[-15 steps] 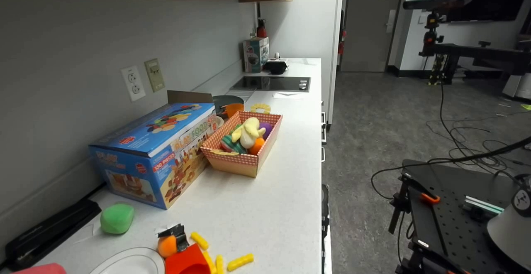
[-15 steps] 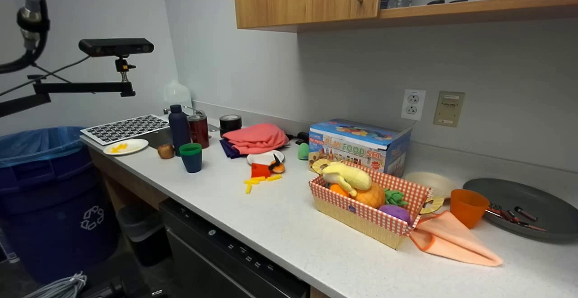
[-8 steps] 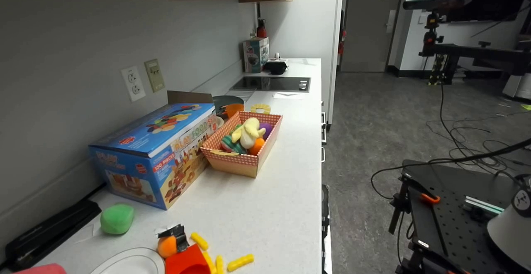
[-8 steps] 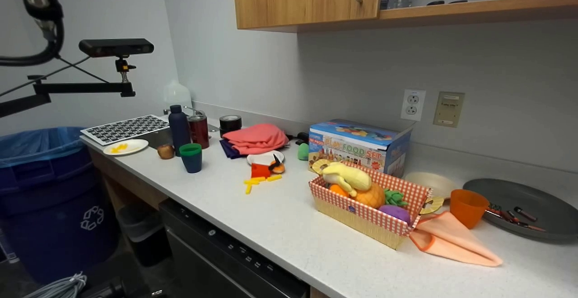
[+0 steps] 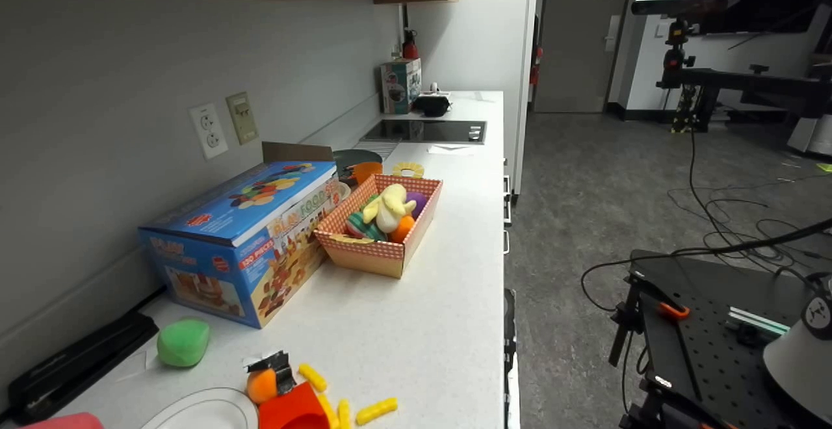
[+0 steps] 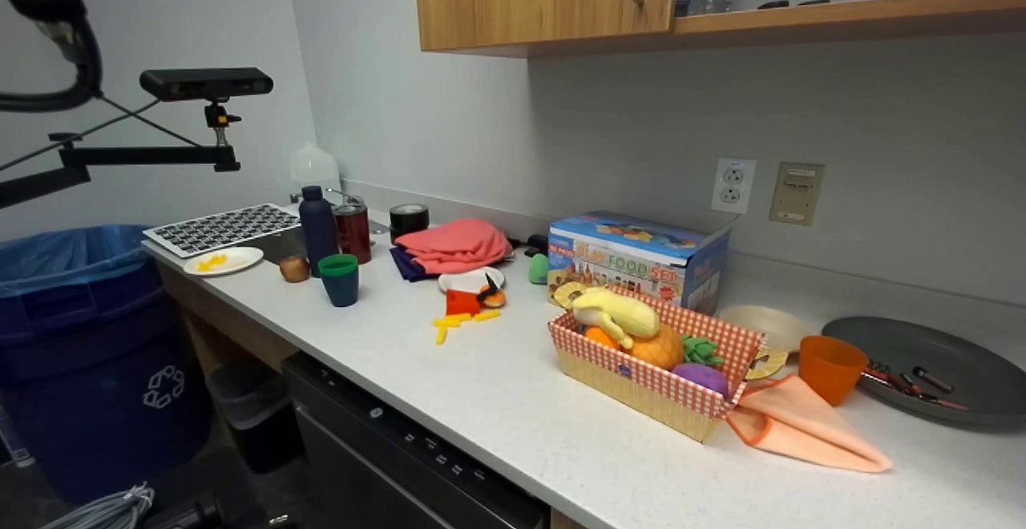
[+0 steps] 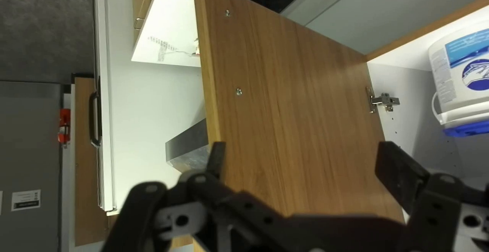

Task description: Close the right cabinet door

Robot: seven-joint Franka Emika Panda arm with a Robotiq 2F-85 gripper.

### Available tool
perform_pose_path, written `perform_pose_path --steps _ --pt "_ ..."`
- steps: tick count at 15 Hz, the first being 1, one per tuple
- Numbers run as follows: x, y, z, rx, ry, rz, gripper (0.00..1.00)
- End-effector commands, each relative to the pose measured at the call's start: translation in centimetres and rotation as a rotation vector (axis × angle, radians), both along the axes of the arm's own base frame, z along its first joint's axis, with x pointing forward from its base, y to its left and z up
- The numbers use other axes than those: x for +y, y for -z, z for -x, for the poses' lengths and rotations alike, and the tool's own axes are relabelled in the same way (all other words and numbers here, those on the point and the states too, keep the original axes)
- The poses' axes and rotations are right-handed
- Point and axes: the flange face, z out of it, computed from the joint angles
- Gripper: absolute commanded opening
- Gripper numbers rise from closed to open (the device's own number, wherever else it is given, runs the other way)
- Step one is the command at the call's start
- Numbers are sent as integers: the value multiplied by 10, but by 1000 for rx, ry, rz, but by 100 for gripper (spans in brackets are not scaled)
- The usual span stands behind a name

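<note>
Over the last 0.5 s, the dark cable loop (image 6: 90, 64) in an exterior view has shifted toward the left edge, suggesting repositioning. In the wrist view, the right cabinet door (image 7: 294, 91) stands swung outward on 1 visible hinge (image 7: 384, 100), inner face showing. The gripper (image 7: 300, 156) is spread wide, gripping nothing; contact with the door cannot be told. Judgement: closing push outstanding.
</note>
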Motion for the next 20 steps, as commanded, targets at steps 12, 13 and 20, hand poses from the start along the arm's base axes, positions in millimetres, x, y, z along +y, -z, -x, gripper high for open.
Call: perform_pose_path --steps 12,13,20 --pt "-115 -8 -46 69 104 -74 100" --pt "-122 -9 -53 72 95 -78 100" --pt "-141 -28 -80 70 -60 -182 100"
